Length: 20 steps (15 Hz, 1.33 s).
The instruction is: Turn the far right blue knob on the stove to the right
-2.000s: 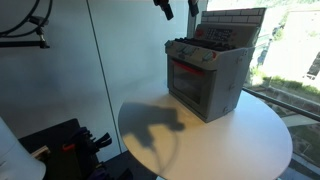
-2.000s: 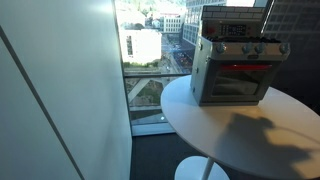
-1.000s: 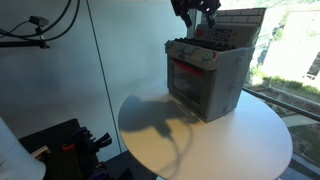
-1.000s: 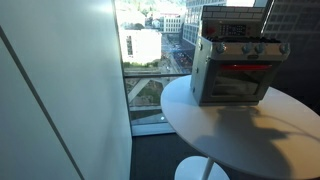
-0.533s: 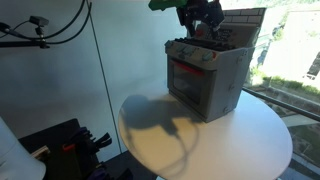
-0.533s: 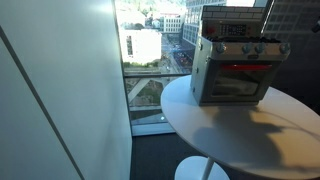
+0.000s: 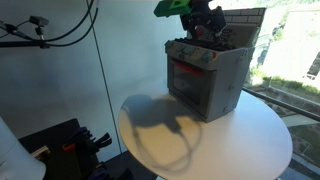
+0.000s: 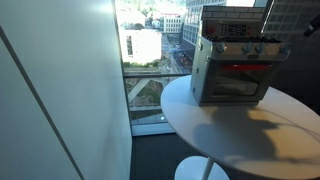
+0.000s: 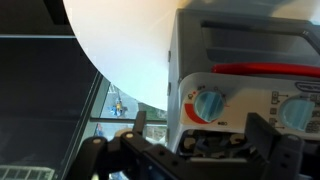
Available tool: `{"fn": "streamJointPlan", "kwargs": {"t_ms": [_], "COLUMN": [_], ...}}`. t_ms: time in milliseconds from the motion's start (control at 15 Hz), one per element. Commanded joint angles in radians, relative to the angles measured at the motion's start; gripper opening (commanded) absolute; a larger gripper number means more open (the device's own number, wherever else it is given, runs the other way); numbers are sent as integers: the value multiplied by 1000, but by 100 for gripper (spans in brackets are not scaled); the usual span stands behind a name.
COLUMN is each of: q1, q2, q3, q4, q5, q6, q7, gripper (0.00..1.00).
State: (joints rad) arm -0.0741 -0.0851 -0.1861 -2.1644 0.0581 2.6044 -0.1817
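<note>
The hand (image 7: 207, 24) has come down and in over the stove (image 7: 205, 75) since a second ago. In the wrist view its fingers (image 9: 140, 130) stand apart, holding nothing, with blue knobs (image 9: 208, 105) just ahead. The stove sits on the tabletop (image 7: 240, 140) toward the window side. The blue knobs lie close together, so the hand may catch the wrong one or shove the light stove.

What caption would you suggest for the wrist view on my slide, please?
Wrist view: open gripper facing the blue knobs of the grey toy stove standing on a white table.
</note>
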Motion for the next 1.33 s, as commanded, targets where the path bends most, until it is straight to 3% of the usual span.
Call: {"fn": "streamJointPlan", "kwargs": {"t_ms": [0, 1267], "q1": [-18, 5], "q2": [2, 114], "q3": [18, 39], "q4": [-2, 34], "q5": [-13, 205], "q6": [13, 163], "q7": [9, -159], "gripper": [100, 100]}}
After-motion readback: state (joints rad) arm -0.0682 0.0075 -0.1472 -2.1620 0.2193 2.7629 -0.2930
